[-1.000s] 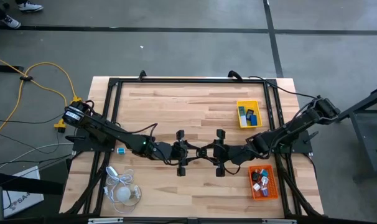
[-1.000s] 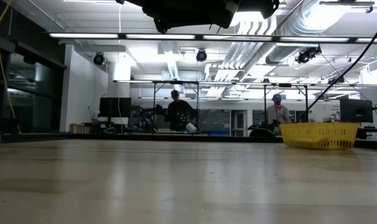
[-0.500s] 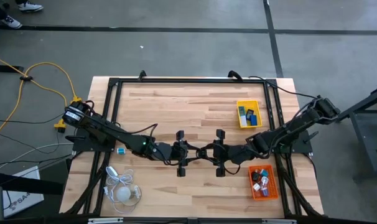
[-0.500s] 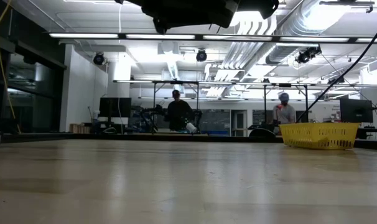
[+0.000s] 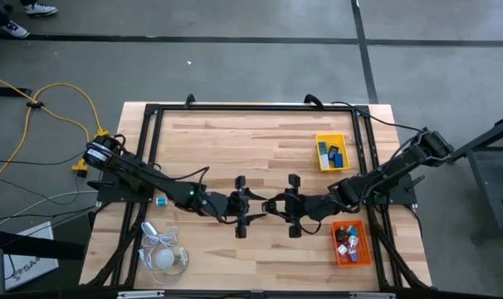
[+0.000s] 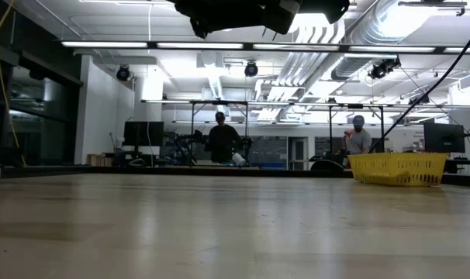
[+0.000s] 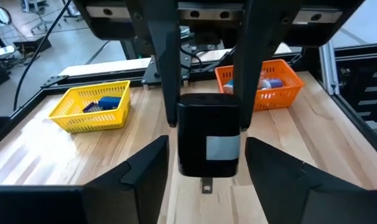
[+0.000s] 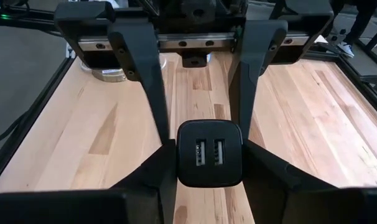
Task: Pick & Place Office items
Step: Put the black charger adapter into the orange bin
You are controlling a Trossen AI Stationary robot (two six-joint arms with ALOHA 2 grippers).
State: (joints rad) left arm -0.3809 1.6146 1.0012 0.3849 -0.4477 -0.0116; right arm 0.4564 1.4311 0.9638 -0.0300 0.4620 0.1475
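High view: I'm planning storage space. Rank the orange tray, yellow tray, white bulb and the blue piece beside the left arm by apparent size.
1. orange tray
2. yellow tray
3. white bulb, cord not counted
4. blue piece

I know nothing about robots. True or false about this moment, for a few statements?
1. The left gripper and right gripper meet over the middle of the table. True.
2. The left gripper clamps the black USB charger. False: the right gripper clamps it; the left fingers stand apart from it.
3. The yellow tray is empty. False: it holds blue and dark pieces.
4. The orange tray holds several small pieces. True.
5. The white bulb-like thing lies in the orange tray. False: it lies on the table.
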